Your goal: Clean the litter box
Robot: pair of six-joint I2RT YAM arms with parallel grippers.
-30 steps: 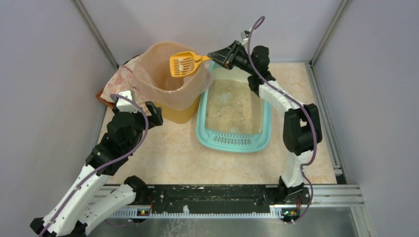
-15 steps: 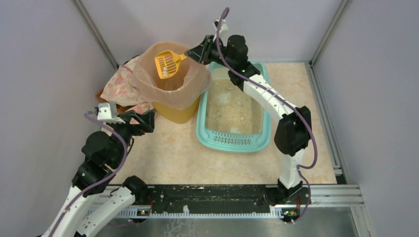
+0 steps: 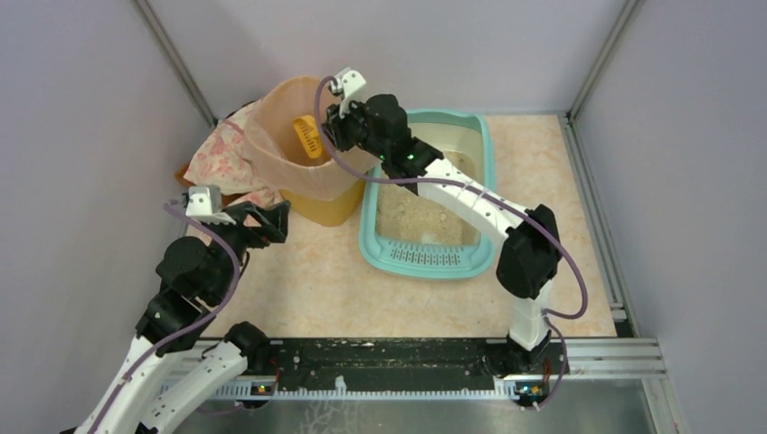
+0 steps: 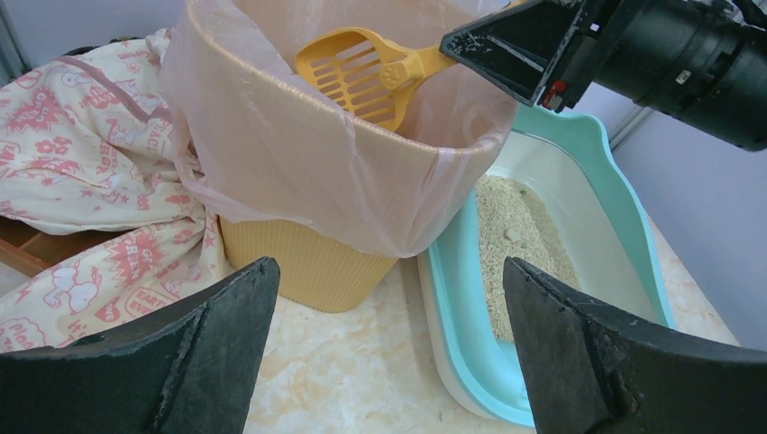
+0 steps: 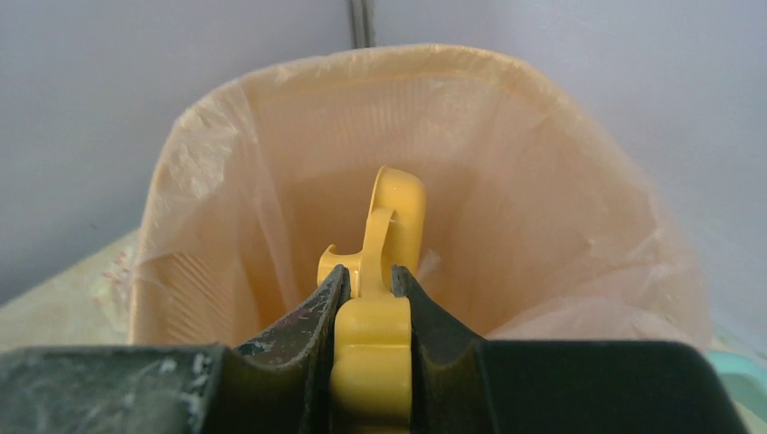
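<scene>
Left end effector point(image 3: 274, 222): released, jaws spread wide, above the tabletop point(image 3: 307, 280).
Litter box point(image 3: 425, 259): on the tabletop just right of the yellow bin point(image 3: 318, 206), grille end nearest, sandy litter inside.
Right end effector point(image 5: 369, 280): clenched on the yellow scoop point(image 4: 362, 77) handle, scoop head tipped inside the bin's peach liner point(image 4: 298, 172).

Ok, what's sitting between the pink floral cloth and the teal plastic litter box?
The round yellow bin with a peach bag liner stands between the cloth and the litter box, clearest in the top view.
</scene>
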